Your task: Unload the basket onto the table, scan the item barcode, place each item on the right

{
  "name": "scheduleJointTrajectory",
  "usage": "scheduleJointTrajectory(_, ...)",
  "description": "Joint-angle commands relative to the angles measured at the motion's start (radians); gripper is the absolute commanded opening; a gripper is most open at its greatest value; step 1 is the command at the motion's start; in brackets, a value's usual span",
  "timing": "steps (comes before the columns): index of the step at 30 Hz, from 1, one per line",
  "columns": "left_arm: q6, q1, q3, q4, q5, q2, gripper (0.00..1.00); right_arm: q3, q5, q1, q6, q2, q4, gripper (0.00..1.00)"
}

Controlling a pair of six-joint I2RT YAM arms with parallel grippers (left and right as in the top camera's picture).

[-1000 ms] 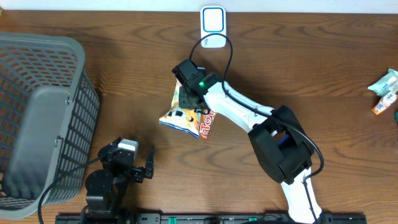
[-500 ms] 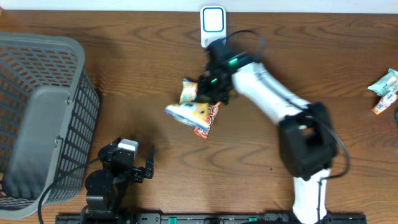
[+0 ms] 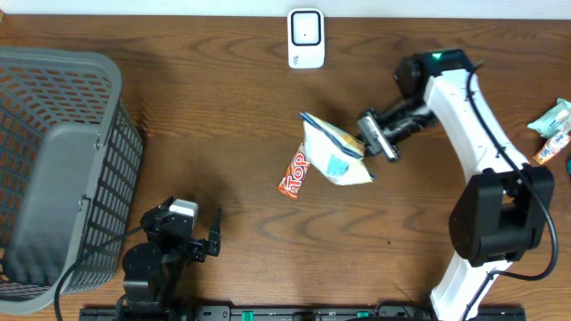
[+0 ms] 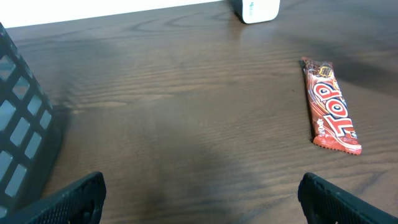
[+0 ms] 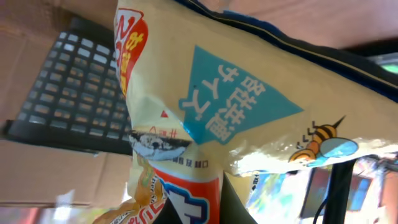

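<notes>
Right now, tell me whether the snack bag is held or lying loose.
Held: the right gripper is shut on one edge of the snack bag.

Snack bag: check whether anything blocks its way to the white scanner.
Nothing visible does. The snack bag, held in the right gripper, has only bare table between it and the white scanner; the red candy bar lies on the opposite side.

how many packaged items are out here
4: the snack bag in the right claw, the red bar lying beside it, a teal packet and an orange packet at the right edge; more may sit off-frame.
</notes>
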Motion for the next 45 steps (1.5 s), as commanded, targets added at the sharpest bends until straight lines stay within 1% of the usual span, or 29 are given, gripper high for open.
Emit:
scheduleJointTrajectory(1,0.014,-0.002,-0.013,-0.021,-0.003,-0.005,0.98,0.01,-0.062,-0.024,-0.007,-0.004,-0.01,0.01)
scheduleJointTrajectory(7,0.014,-0.002,-0.013,-0.021,-0.003,-0.005,0.98,0.01,-0.073,-0.029,-0.009,-0.004,-0.01,0.02)
scheduleJointTrajectory(8,0.014,-0.002,-0.013,-0.021,-0.003,-0.005,0.98,0.01,-0.065,-0.027,-0.049,-0.004,-0.01,0.01)
scheduleJointTrajectory(9,0.014,-0.002,-0.013,-0.021,-0.003,-0.005,0.98,0.01,-0.053,-0.025,-0.11,-0.004,-0.01,0.01)
scheduleJointTrajectory(11,0.014,-0.002,-0.013,-0.021,-0.003,-0.005,0.98,0.01,-0.066,-0.024,-0.308,-0.004,-0.007,0.01)
scheduleJointTrajectory(15,0.014,-0.002,-0.013,-0.021,-0.003,-0.005,0.99,0.01,-0.158,-0.032,-0.768,-0.004,0.011,0.01)
scheduleJointTrajectory(17,0.014,-0.002,-0.013,-0.021,-0.003,-0.005,0.98,0.01,-0.158,-0.035,-0.887,-0.004,-0.01,0.01)
scheduleJointTrajectory(19,0.014,-0.002,-0.013,-0.021,-0.003,-0.005,0.99,0.01,-0.156,-0.035,-0.967,-0.004,0.008,0.01)
scheduleJointTrajectory(21,0.014,-0.002,-0.013,-0.021,-0.003,-0.005,0.98,0.009,-0.114,-0.035,-1.048,-0.004,0.082,0.01)
scheduleJointTrajectory(23,0.014,-0.002,-0.013,-0.021,-0.003,-0.005,0.99,0.007,0.047,-0.025,-1.143,-0.004,0.206,0.01)
scheduleJointTrajectory(24,0.014,-0.002,-0.013,-0.021,-0.003,-0.005,0.98,0.0,0.161,-0.014,-1.165,-0.004,0.265,0.02)
scheduleJointTrajectory(25,0.014,-0.002,-0.013,-0.021,-0.003,-0.005,0.98,-0.016,0.305,0.001,-1.152,-0.003,0.337,0.02)
scheduleJointTrajectory(27,0.014,-0.002,-0.013,-0.021,-0.003,-0.005,0.99,-0.065,0.536,0.034,-1.054,-0.003,0.466,0.01)
scheduleJointTrajectory(29,0.014,-0.002,-0.013,-0.021,-0.003,-0.005,0.98,-0.12,0.689,0.066,-0.98,-0.003,0.588,0.04)
scheduleJointTrajectory(31,0.014,-0.002,-0.013,-0.021,-0.003,-0.005,0.98,-0.177,0.79,0.1,-0.972,-0.003,0.689,0.02)
scheduleJointTrajectory(33,0.014,-0.002,-0.013,-0.021,-0.003,-0.005,0.98,-0.213,0.838,0.125,-0.972,-0.003,0.746,0.02)
scheduleJointTrajectory(34,0.014,-0.002,-0.013,-0.021,-0.003,-0.005,0.98,-0.222,0.846,0.135,-0.972,-0.003,0.76,0.05)
scheduleJointTrajectory(35,0.014,-0.002,-0.013,-0.021,-0.003,-0.005,0.98,-0.222,0.85,0.141,-0.973,-0.003,0.763,0.15)
scheduleJointTrajectory(36,0.014,-0.002,-0.013,-0.021,-0.003,-0.005,0.98,-0.218,0.861,0.145,-0.973,-0.004,0.765,0.27)
scheduleJointTrajectory(38,0.014,-0.002,-0.013,-0.021,-0.003,-0.005,0.99,-0.185,0.901,0.147,-0.972,-0.015,0.743,0.99)
scheduleJointTrajectory(42,0.014,-0.002,-0.013,-0.021,-0.003,-0.005,0.98,-0.069,0.897,0.15,-0.95,-0.045,0.647,0.99)
scheduleJointTrajectory(45,0.014,-0.002,-0.013,-0.021,-0.003,-0.005,0.98,-0.026,0.838,0.175,-0.938,-0.066,0.621,0.99)
